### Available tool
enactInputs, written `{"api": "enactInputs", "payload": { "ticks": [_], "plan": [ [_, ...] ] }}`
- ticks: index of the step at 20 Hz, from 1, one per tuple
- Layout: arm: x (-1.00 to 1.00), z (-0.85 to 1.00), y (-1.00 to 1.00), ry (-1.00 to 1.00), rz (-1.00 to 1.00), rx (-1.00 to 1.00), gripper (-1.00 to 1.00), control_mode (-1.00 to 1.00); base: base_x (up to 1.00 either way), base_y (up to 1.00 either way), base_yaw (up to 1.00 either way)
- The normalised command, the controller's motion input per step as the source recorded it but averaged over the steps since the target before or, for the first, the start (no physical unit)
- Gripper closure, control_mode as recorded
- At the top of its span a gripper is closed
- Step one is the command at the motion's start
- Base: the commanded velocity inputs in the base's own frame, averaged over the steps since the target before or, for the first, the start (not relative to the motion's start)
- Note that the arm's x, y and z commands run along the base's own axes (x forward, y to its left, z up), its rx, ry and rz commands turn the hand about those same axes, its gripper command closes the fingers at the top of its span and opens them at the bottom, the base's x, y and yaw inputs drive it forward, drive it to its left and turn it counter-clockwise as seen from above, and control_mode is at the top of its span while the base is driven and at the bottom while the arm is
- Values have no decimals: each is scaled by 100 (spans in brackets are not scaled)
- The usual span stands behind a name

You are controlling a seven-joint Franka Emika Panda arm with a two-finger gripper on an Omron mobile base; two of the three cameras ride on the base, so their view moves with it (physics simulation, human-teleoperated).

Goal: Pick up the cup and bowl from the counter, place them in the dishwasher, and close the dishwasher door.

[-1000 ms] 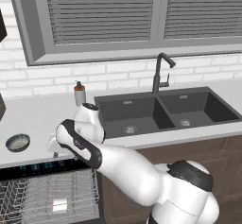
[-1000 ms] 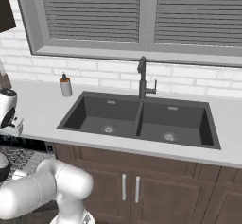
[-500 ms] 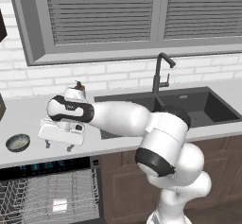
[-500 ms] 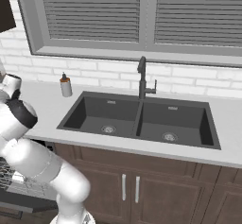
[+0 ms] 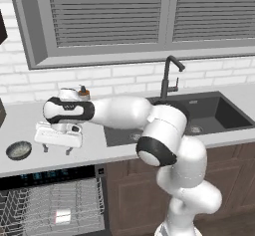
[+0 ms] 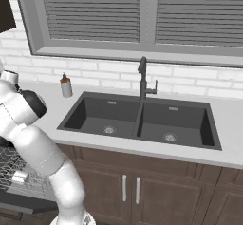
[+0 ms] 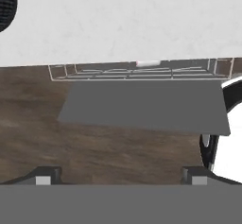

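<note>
The dark grey bowl (image 5: 19, 150) sits on the counter (image 5: 99, 155) near its left end, and its dark edge (image 7: 5, 5) shows in the hand view's top left corner. My gripper (image 5: 56, 150) hangs open just to the bowl's right, fingers pointing down above the counter's front edge, with nothing between them. Below, the dishwasher (image 5: 50, 174) stands open with its wire rack (image 5: 55, 205) pulled out. A small white cup (image 5: 62, 215) lies in that rack (image 7: 132, 72). The hand view looks down on the dishwasher door (image 7: 142, 107), a flat grey panel folded down.
A soap dispenser (image 5: 83, 91) stands by the wall behind my forearm. The dark double sink (image 6: 137, 119) with its black faucet (image 6: 142, 77) lies to the right. Brown cabinets (image 6: 133, 186) run under the counter.
The hand has shifted a little left along the counter's front edge toward the bowl, and the elbow has risen slightly. The gripper has stayed open.
</note>
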Motion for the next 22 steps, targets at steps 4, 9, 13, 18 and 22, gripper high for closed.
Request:
{"api": "enactInputs", "payload": {
  "ticks": [4,9,13,18,22],
  "plan": [
    [28,0,5,-2,0,0,-100,-100,0,0,0],
    [47,0,19,0,0,0,-100,-100,0,0,0],
    [42,0,24,2,0,0,-100,-100,0,0,0],
    [16,-5,36,0,1,-2,-100,-100,0,0,0],
    [1,-15,34,0,1,-2,-100,-100,0,0,0]
  ]
}}
